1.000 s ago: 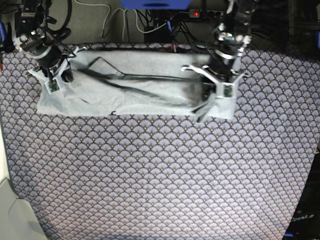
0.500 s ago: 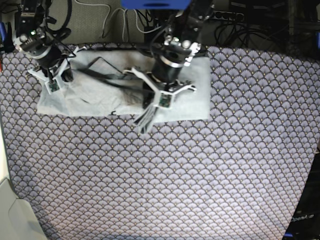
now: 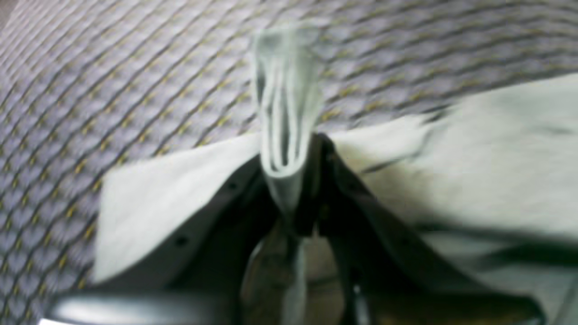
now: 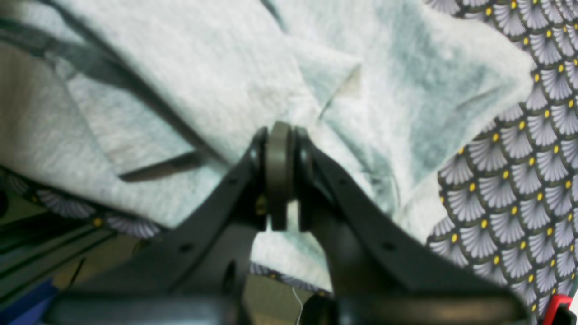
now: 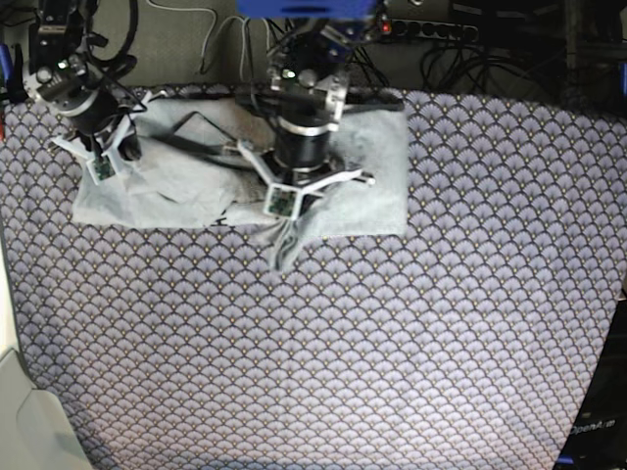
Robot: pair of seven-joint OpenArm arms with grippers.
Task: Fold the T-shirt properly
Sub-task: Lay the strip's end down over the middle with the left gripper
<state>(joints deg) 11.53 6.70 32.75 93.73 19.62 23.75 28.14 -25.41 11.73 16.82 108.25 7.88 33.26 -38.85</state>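
The light grey T-shirt (image 5: 377, 176) lies as a long band across the far part of the table. Its right end is lifted and carried over the middle. My left gripper (image 5: 286, 208) is shut on a stacked fold of the shirt's edge. In the left wrist view that fold (image 3: 284, 99) sticks out past the left gripper (image 3: 293, 180), with more shirt (image 3: 496, 158) below it. My right gripper (image 5: 110, 157) sits on the shirt's left end. In the right wrist view the right gripper (image 4: 280, 131) has its jaws closed, and the shirt (image 4: 180, 67) puckers at the tips.
The purple-grey fan-patterned tablecloth (image 5: 343, 343) covers the table. Cables and a power strip (image 5: 392, 24) run along the far edge behind the arms. A pale surface (image 5: 20, 411) borders the near left corner. A dark drop-off (image 5: 598, 421) sits at the near right.
My left gripper has swept from the shirt's right end to its middle, dragging the gripped edge leftward over the shirt. My right gripper has stayed at the left end.
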